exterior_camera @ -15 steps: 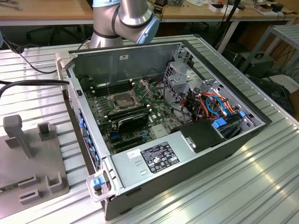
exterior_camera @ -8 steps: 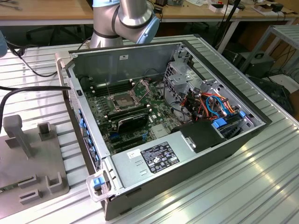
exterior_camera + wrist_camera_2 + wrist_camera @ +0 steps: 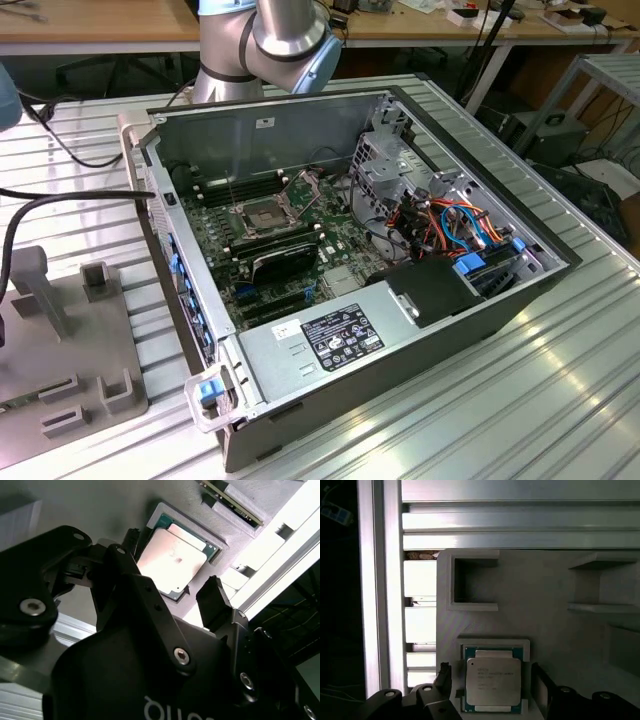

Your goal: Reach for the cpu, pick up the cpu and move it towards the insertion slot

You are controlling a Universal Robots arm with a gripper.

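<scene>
Gripper (image 3: 491, 676) spread astride cpu (image 3: 493, 684); raised holder rim (image 3: 492, 642) hugs it.

Counted one cpu (image 3: 493, 680), one insertion slot (image 3: 262, 215), one opened computer case (image 3: 260, 125), one grey fixture plate (image 3: 100, 340), one arm (image 3: 285, 35), and one gripper (image 3: 491, 674) with two fingers (image 3: 444, 676).

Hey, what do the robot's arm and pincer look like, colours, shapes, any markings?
The arm is silver-grey metal tubing with rounded joints and pale blue caps. The pincer is matte black, built of chunky linked bars pinned with silver screws, ending in two slim flat fingers. White lettering marks its body.
</scene>
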